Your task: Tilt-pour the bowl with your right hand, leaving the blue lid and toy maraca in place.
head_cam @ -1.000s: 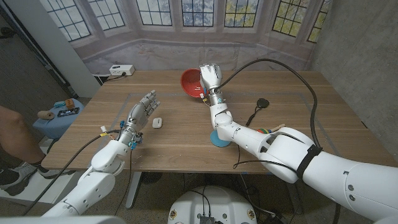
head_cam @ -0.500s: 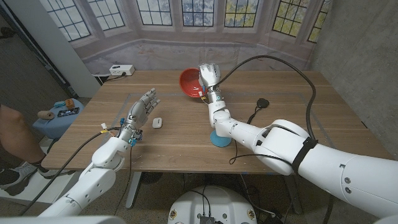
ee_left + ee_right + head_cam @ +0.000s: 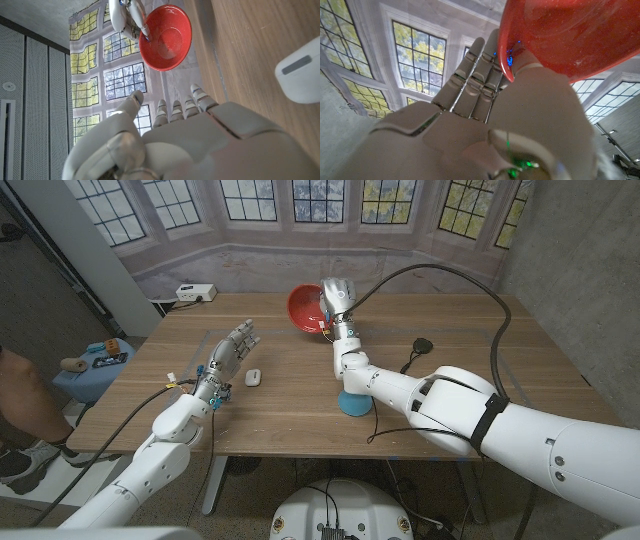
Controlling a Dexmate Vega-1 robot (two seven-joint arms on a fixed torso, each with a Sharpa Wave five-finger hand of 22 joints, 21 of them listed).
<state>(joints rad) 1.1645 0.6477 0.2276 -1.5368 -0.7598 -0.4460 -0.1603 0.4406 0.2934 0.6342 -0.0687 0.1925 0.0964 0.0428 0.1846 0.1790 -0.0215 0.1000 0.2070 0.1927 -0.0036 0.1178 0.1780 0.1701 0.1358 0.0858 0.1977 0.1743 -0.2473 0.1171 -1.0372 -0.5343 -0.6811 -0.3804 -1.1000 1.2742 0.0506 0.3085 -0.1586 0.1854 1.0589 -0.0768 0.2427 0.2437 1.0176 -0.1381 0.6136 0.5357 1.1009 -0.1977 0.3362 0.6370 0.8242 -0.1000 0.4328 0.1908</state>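
Right hand (image 3: pixel 335 297) grips red bowl (image 3: pixel 305 307) by its rim, tilted above table (image 3: pixel 470 370) at 12 o'clock. Blue lid (image 3: pixel 353 402) at 6 o'clock. Left hand (image 3: pixel 232 352) at 9 o'clock, fingers apart, holding nothing

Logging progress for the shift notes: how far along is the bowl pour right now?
Done: the right hand has gripped the red bowl by its rim and lifted it, tilted so its opening faces the left side of the table. In hand: the tilt itself; the left wrist view shows the bowl's inside looking empty. Left: setting it back down. The blue lid sits untouched; the left hand holds nothing.
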